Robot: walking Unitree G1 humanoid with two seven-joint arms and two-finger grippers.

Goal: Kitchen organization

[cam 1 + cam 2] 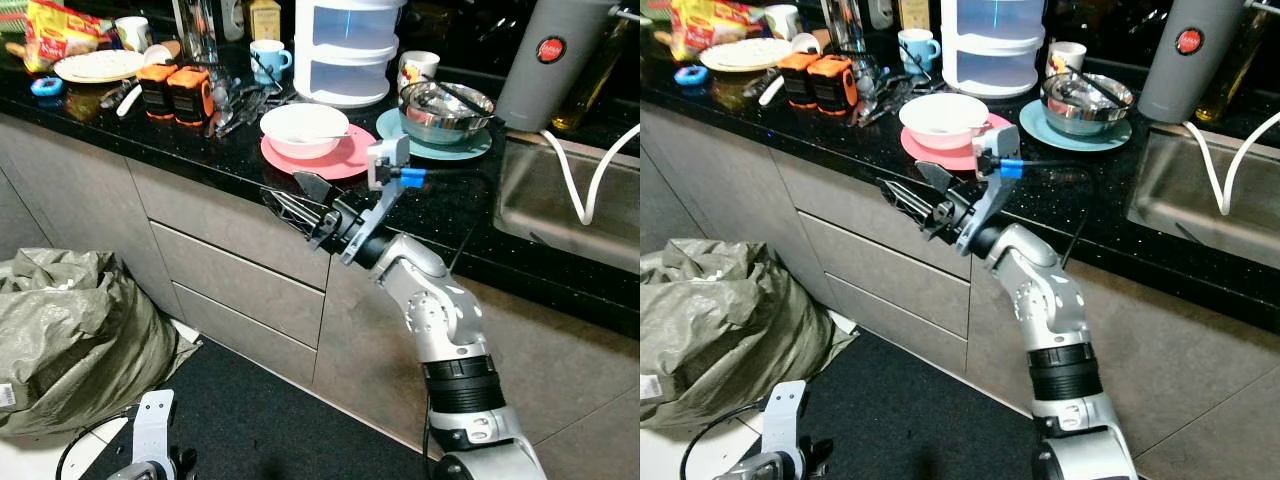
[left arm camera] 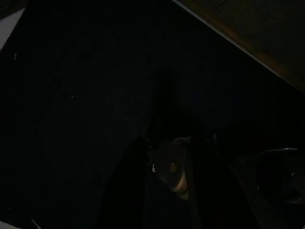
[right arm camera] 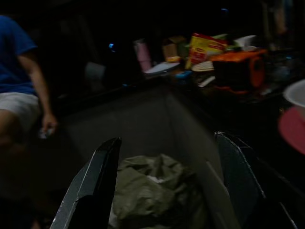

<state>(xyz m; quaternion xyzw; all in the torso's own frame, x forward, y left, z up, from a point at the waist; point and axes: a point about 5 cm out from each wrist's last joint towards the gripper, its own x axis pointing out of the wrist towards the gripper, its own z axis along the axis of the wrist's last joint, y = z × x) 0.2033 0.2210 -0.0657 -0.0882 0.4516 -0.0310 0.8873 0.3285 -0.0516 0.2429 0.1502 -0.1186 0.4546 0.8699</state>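
- I am taking the white bowl [image 1: 304,128] as the nearest thing to tidy; it is sitting on the pink plate [image 1: 345,158] close to the front edge of the black counter [image 1: 215,160], with a spoon handle resting in it.
- I am looking at a real risk here: the plate is lying so near the edge that a push from the fingers, instead of a clean grip, could be sliding plate and bowl together off the counter.
- The steel bowl [image 1: 446,108] on the teal plate [image 1: 478,145] is standing just beside, and a wide swing of the wrist could be knocking it too.
- I am seeing the right gripper [image 1: 303,207] hovering in front of the counter edge, just below and in front of the pink plate, touching nothing.
- Its two black fingers [image 3: 93,183] are standing wide apart with nothing between them; through the gap I am looking down at the grey-green sack [image 3: 155,193] on the floor.
- A person [image 3: 21,95] is standing farther along the counter, well apart, so I am minding any sweep that way.
- The left gripper [image 1: 150,455] is hanging idle low by the floor; I cannot tell how its fingers are set.
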